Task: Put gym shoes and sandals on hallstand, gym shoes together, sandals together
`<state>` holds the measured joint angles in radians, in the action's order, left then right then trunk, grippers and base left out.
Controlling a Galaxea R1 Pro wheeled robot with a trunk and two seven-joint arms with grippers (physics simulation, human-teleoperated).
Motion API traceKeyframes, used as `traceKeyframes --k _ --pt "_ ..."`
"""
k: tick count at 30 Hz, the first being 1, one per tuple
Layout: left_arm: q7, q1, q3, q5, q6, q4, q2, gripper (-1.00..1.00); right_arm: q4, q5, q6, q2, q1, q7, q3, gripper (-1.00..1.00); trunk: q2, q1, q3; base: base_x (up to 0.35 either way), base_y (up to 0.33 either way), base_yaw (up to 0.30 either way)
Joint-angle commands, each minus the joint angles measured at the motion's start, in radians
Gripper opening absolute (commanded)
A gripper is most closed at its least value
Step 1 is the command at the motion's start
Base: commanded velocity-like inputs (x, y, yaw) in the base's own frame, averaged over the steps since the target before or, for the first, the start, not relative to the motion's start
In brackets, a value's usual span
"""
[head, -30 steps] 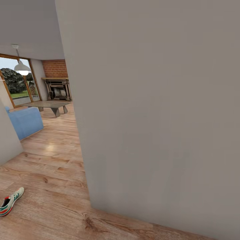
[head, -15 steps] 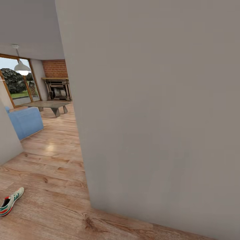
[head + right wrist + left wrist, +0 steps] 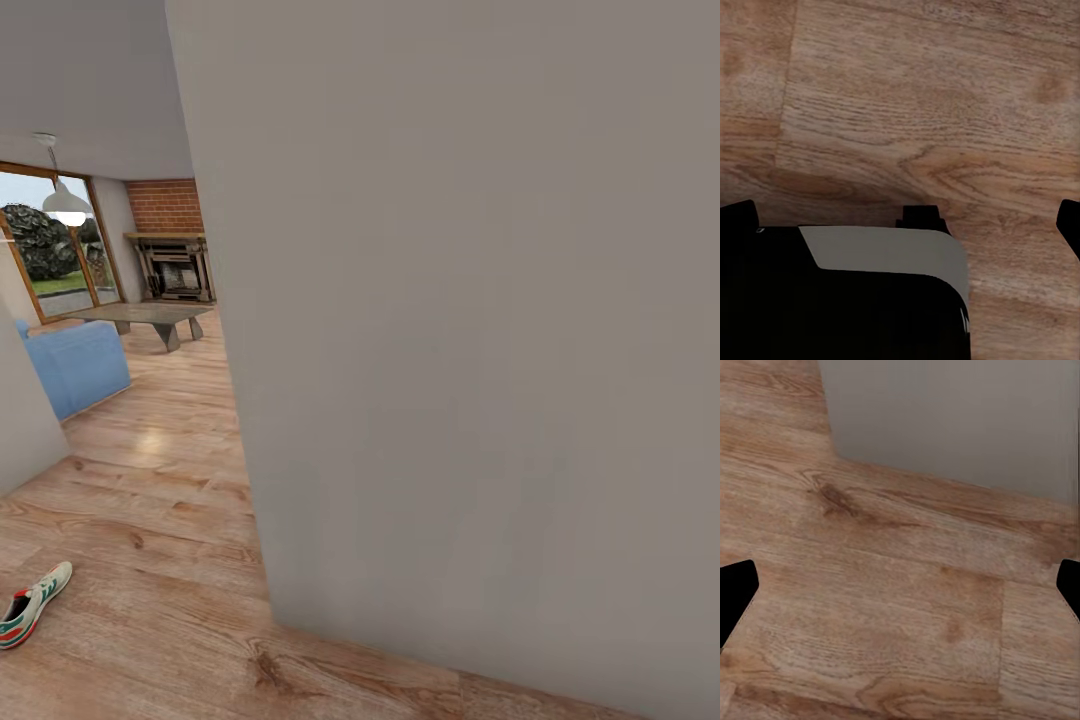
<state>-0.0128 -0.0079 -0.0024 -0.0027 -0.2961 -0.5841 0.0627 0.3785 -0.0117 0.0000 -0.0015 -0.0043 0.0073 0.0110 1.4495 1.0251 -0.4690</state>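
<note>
1. At the lower left edge of your head view, one gym shoe [image 3: 32, 606] lies on the wood floor [image 3: 160, 560], partly cut off by the frame.
2. Your view ahead is mostly a grey wall [image 3: 450, 330]; past its corner you see a blue sofa [image 3: 78, 365], a low table [image 3: 150, 318] and a brick fireplace [image 3: 172, 262].
3. Your left gripper [image 3: 900, 585] hangs wide over bare planks, holding nothing.
4. Your right gripper [image 3: 900, 225] is also spread wide above a black and grey part of the robot [image 3: 847, 292].
</note>
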Motion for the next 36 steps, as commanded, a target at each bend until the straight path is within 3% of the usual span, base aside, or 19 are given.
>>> traceKeyframes --k 1,18,26,36 --pt "-0.002 -0.001 -0.001 0.000 -0.003 -0.012 0.001 1.00 0.000 -0.001 0.000 0.000 0.000 0.001 0.001 1.00 0.001 0.000 -0.001 0.000 0.000 0.000" --pt "-0.003 0.000 0.001 0.007 -0.005 -0.018 -0.008 1.00 0.000 -0.001 0.000 0.000 0.000 0.002 0.001 1.00 0.001 0.000 -0.001 0.000 0.000 0.000" --pt "-0.002 0.000 0.003 0.006 -0.006 0.019 -0.010 1.00 0.000 -0.001 0.000 0.000 0.000 0.002 0.002 1.00 0.001 0.000 -0.001 0.000 0.000 -0.003" --pt "-0.001 0.000 0.004 0.005 -0.006 0.028 -0.011 1.00 0.000 -0.002 0.000 0.000 0.000 0.002 0.003 1.00 0.001 0.000 -0.001 0.000 0.000 -0.197"
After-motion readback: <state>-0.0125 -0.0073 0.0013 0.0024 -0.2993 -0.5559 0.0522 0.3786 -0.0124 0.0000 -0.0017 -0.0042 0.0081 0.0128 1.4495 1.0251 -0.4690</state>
